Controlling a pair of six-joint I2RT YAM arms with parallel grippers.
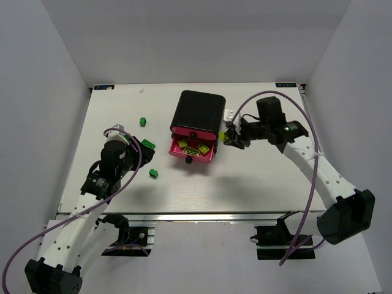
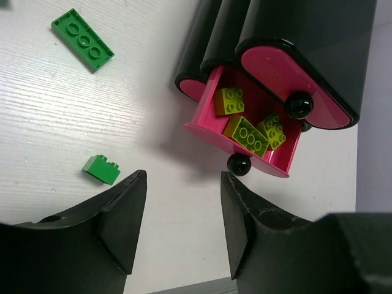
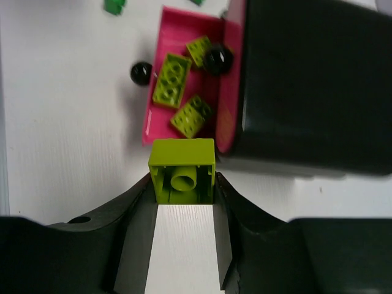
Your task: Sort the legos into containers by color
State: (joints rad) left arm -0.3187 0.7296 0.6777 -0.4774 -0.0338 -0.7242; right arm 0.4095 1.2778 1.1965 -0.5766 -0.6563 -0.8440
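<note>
Top cam: right gripper (image 1: 229, 136) clamped on yellow-green brick (image 1: 223, 136), sitting at 3 o'clock of open drawer (image 1: 205, 159), not over it yet. Let go here = brick lands on table (image 1: 257, 184). Loose green legos (image 1: 153, 174) off at 9 o'clock.

Left wrist: left gripper (image 2: 182, 202) part open, nothing in it. Small green brick (image 2: 101, 169) at 10 o'clock of it.

Right wrist: brick pinched at fingertips only. Drawer at 12 o'clock, black casing (image 3: 306, 79) at 1. My guess: shallow pinch slips, or swing clips casing and shoves whole unit.
</note>
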